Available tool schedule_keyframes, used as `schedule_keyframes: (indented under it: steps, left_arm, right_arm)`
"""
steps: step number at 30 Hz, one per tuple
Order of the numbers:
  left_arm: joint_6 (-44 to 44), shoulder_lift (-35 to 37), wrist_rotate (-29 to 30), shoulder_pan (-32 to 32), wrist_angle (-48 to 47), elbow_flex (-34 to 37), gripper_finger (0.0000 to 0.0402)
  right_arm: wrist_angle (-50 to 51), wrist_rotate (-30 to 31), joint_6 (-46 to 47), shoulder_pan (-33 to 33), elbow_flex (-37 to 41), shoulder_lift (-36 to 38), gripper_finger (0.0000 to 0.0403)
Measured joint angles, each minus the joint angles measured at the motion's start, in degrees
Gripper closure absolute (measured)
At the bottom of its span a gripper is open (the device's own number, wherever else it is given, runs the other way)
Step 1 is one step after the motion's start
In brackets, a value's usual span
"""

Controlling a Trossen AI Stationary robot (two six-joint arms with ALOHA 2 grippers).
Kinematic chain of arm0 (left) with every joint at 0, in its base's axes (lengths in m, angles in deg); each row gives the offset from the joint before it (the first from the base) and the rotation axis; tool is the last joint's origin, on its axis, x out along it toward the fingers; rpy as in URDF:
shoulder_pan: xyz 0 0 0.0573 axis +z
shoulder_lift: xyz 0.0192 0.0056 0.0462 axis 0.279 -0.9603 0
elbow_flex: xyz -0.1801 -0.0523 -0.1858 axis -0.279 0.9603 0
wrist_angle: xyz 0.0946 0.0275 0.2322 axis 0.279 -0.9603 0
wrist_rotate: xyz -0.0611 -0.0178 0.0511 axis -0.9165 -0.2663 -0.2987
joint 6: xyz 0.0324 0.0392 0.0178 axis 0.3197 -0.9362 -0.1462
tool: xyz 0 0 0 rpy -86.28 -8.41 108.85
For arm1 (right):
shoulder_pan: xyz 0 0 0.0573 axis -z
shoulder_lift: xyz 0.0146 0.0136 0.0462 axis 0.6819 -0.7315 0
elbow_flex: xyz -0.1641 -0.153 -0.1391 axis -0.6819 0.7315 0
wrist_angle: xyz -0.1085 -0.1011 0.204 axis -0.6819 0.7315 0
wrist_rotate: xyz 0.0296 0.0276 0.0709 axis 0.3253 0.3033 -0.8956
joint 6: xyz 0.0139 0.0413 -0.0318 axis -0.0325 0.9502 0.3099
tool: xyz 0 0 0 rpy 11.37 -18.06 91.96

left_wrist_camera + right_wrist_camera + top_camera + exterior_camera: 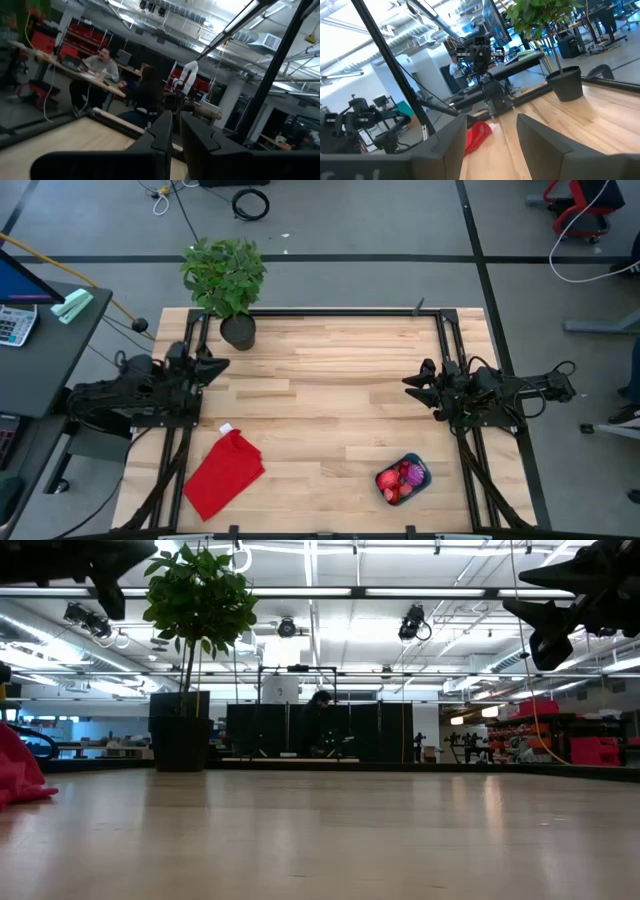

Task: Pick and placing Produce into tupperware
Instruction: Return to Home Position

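Holding my right gripper (412, 383) above the right side of the table (330, 405), I point it inward toward the middle. Its own wrist view shows the two fingers partly open, with bare wood between them and nothing held. Past those fingers that view takes in the red cloth (477, 135), the dark pot (565, 82) of the green plant (540, 15), and my other arm across the table.

My left gripper (218, 366) sits opposite, over the left side, also facing inward. In the left wrist view its fingers are drawn almost together, with only a thin slit between them, and they hold nothing. Beyond them that view catches the far table edge and the room, where one person sits at a desk (102, 60) and another sits with their back turned (147, 90).

Only the high view shows the tupperware (424, 472). It lies near the table's front edge, on the right and well apart from both grippers, with the produce (398, 478) heaped inside it, red and pink with a touch of purple. The low view misses the tub altogether. It gives a level stretch of wood, a corner of the red cloth at its left margin, the plant at the back left, and my arms as dark shapes in the upper corners.
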Motion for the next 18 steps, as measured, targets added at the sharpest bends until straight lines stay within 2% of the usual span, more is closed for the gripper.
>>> schedule_keyframes:
  steps: [7, 18]
  left_arm:
    - [2.79, 0.00, 0.04, 0.00, 8.06, 8.12, 0.0368]
    - [3.58, 0.00, 0.01, 0.00, 6.90, 11.42, 0.0363]
  right_arm:
    - [0.40, 0.00, -0.02, 0.00, 0.00, 0.00, 0.0220]
    - [0.40, 0.00, -0.02, 0.00, -0.11, 0.00, 0.0220]
